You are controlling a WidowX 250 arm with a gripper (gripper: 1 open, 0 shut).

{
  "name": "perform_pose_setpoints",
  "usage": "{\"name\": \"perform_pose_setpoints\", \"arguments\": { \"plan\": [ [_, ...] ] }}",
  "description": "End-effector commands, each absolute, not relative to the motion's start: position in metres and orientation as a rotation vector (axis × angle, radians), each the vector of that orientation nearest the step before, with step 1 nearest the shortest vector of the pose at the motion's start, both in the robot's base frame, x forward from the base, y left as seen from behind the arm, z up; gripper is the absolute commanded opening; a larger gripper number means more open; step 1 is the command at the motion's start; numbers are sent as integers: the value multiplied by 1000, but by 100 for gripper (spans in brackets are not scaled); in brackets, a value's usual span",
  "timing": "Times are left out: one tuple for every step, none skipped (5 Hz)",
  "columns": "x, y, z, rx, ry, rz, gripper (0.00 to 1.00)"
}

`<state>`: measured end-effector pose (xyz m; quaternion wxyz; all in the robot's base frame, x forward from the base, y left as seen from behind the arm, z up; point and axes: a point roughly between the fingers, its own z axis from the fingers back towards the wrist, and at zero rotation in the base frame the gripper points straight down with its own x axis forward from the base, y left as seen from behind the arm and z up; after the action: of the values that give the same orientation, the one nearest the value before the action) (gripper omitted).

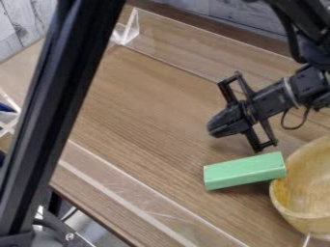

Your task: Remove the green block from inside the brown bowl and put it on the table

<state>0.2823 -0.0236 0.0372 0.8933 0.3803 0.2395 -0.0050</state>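
While a thick dark pole (71, 116) slants across the left of the view, the green block (245, 172) lies flat on the table (142, 106), just at nine o'clock of the brown bowl (304, 193) and outside it. Empty, with jaws closed together, the gripper (222, 123) hovers at twelve o'clock of the block.

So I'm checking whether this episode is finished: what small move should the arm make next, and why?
Probably just lift clear: the flat light-green block already lies on the wood-grain table beside the tan wooden bowl, and the black gripper is shut, empty.
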Motion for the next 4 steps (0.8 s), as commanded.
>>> {"name": "perform_pose_setpoints", "arguments": {
  "plan": [
    [290,-18,56,738,425,2,100],
    [292,-13,57,716,412,-10,0],
    [293,-14,47,773,393,11,0],
    [295,-13,36,831,375,32,0]
  ]
}}
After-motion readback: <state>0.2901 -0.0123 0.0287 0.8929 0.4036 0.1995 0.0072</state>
